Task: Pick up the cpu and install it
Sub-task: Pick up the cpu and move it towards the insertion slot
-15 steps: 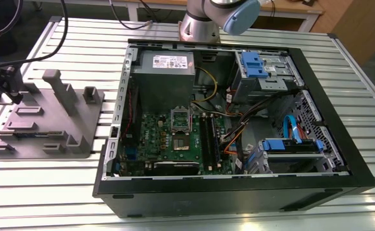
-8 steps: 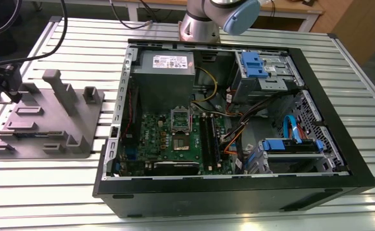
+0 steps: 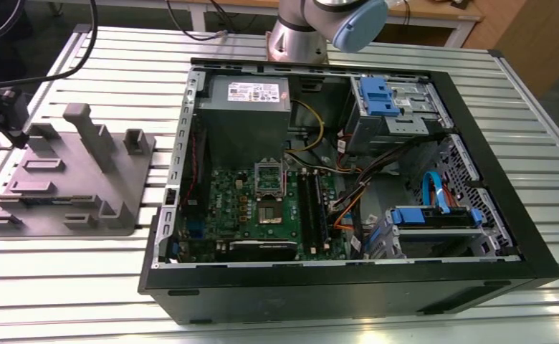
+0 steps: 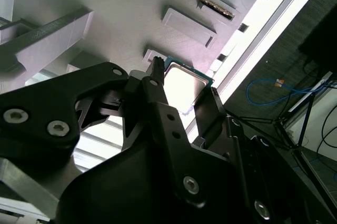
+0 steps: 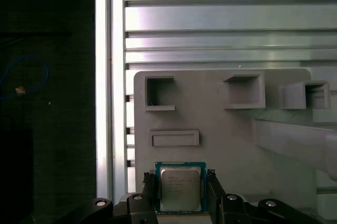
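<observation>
The jaws (image 5: 180,175) stand one on each side of the cpu (image 5: 180,188), right at its edges. They are pinching it. The cpu is held flat with its silvery top up above the grey fixture (image 5: 221,129), near the fixture's edge by the desk's rim, with a shallow rectangular pocket (image 5: 175,138) just beyond it. In the second wrist view, the cpu (image 4: 185,86) again sits between the black jaws (image 4: 183,80), set against the fixture's pale surface.

In the exterior view, the fixture (image 3: 69,179) rests on the slatted metal desk (image 3: 260,326), to the exterior view's left of an open computer case (image 3: 356,287). The two stand near each other but apart. Inside the case the green motherboard (image 3: 260,211) lies exposed. The arm's base (image 3: 304,32) stands behind the case.
</observation>
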### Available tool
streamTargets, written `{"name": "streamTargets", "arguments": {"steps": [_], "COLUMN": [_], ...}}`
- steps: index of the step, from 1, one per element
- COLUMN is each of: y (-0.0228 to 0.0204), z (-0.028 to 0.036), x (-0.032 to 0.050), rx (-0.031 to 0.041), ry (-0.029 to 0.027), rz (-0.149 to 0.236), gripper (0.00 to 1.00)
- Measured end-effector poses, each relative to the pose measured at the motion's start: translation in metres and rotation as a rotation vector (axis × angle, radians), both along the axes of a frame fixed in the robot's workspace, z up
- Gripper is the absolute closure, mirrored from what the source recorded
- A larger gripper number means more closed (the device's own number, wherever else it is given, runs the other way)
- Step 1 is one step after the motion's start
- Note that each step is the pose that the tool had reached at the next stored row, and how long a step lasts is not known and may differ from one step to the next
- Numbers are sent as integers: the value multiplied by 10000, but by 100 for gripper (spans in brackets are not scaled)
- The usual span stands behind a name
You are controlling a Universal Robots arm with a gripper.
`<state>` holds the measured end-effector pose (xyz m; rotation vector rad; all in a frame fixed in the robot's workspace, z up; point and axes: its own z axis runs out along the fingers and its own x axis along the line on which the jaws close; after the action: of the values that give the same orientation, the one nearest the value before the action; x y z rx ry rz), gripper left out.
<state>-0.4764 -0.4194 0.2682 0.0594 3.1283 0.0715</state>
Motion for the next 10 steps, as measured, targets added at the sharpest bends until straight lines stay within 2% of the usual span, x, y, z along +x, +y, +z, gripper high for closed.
{"name": "streamTargets", "arguments": {"steps": [2,10], "y": [0,0], "z": [50,63], "x": [0,0], "rx": [0,1], "ry": [0,-1], "rz": [0,0], "gripper": [53,53]}}
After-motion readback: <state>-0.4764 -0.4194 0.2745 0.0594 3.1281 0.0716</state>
